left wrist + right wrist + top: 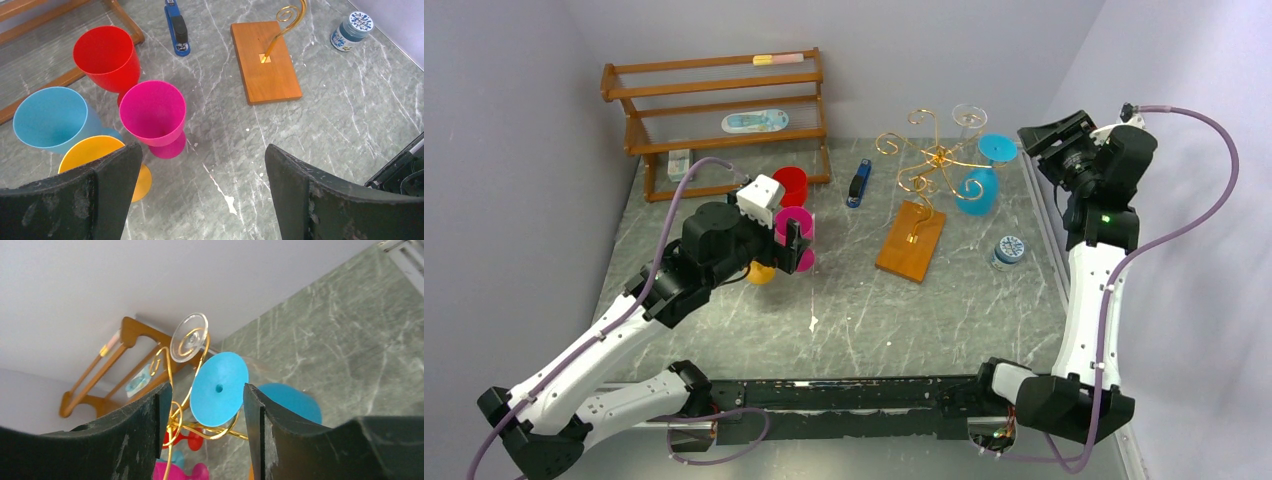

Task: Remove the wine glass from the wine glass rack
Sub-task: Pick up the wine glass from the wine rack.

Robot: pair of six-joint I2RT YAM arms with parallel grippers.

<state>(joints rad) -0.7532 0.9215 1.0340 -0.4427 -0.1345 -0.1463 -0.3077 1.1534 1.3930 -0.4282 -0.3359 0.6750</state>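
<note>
The wine glass rack [936,158] is gold scrolled wire on an orange-brown wooden base [912,242], mid-table. A blue wine glass [977,190] hangs upside down from its right arm, foot [218,388] up. A clear wine glass [969,117] hangs on a far arm. My right gripper [1030,146] is just right of the blue foot. In the right wrist view, that gripper [206,400] is open, with the blue foot showing between the fingers and a gap only on the left. My left gripper [202,200] is open by the pink cup.
Red [105,55], pink [152,112], blue [47,117] and yellow [92,155] cups stand near my left gripper. A brown slatted shelf [714,110] lines the back wall. A blue stapler [858,184] and a small jar [1009,250] flank the rack base.
</note>
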